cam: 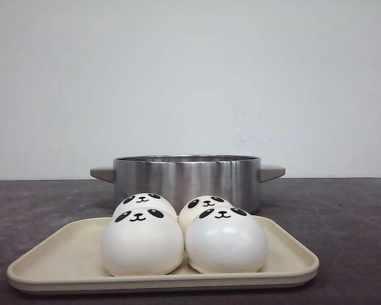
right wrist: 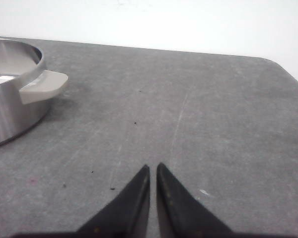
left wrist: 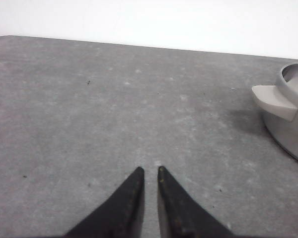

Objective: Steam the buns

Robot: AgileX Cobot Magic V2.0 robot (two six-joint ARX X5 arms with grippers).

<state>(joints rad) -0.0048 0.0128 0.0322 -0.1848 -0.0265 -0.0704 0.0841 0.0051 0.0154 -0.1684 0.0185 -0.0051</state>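
Nearest the front camera, a cream tray (cam: 57,260) is sitting on the table, carrying the four buns (cam: 142,241) in two rows of two, packed so closely that they are touching, their panda faces turned up and forward. Just behind the tray, a steel pot (cam: 187,181) with grey side handles is standing upright; what is inside it cannot be told. Both are resting on a dark grey, speckled table (cam: 349,216) before a plain white wall (cam: 190,76). Over bare table either side of the pot, the left gripper (left wrist: 150,171) and right gripper (right wrist: 153,167) are hovering with fingertips nearly together, holding nothing.
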